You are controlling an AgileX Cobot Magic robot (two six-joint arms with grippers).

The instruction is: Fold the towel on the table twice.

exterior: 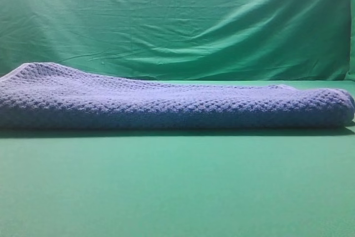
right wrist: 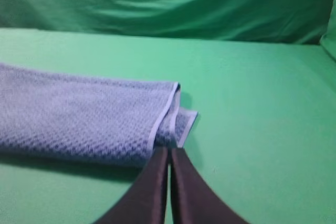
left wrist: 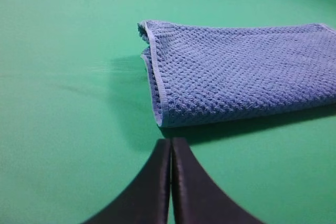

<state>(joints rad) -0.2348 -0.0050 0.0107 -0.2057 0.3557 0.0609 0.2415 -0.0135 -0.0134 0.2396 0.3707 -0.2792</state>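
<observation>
The blue-grey waffle-weave towel (exterior: 166, 104) lies folded in layers across the green table (exterior: 177, 187), spanning almost the full width of the high view. In the left wrist view the towel (left wrist: 236, 72) shows its pale-hemmed left end, and my left gripper (left wrist: 171, 145) is shut just in front of that end, holding nothing. The right wrist view shows the towel (right wrist: 79, 119) ending in stacked hemmed corners, with my right gripper (right wrist: 169, 153) shut and empty right at that near corner. Neither gripper appears in the high view.
A wrinkled green backdrop cloth (exterior: 177, 20) hangs behind the table. Bare green table surface (left wrist: 63, 77) stretches left of the towel, and more bare table (right wrist: 262, 119) lies right of its other end.
</observation>
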